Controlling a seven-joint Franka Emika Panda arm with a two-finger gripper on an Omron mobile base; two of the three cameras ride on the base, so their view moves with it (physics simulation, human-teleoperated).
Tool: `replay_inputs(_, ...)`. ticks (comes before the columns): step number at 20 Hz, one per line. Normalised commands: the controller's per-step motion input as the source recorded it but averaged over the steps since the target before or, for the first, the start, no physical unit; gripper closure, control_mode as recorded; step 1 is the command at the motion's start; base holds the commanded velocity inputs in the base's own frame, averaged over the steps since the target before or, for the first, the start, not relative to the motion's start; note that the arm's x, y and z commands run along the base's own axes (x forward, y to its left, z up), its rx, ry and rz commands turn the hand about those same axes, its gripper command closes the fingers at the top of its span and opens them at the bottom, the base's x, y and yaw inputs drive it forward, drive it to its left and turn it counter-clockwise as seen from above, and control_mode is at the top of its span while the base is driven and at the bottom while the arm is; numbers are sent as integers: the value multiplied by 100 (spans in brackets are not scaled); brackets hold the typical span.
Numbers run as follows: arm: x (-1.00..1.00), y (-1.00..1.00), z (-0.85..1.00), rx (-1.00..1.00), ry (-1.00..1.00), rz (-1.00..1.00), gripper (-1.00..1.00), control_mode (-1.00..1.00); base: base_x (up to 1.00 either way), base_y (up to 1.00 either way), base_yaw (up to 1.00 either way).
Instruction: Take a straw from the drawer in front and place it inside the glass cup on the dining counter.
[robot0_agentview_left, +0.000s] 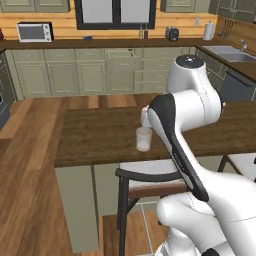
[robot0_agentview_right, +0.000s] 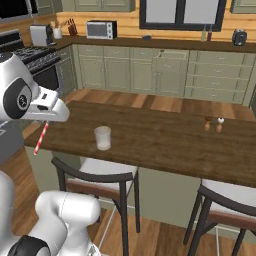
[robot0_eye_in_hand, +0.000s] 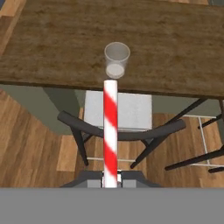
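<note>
Kitchen, dark wood table (robot0_agentview_right: 165, 142) with glass cup (robot0_agentview_right: 102, 137) standing near its front edge above a stool (robot0_agentview_right: 95, 177). Claw (robot0_eye_in_hand: 110, 179) shut on the straw (robot0_eye_in_hand: 110, 131), held off the table edge, straw tip pointing at the cup, just short of it

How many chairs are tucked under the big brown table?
2. One chair sits just below the glass cup at the near edge of the dining counter. The other chair is further right along that edge. More could be hidden behind the counter.
</note>
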Motion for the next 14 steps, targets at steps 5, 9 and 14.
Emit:
replay_inputs(5,40,-2,5,5,1,5,100,-100,60,0,4)
replay_inputs(9,69,-43,13,20,-9,36,100,-100,0,0,0)
replay_inputs(14,64,-53,0,22,-22,61,100,-100,0,0,0)
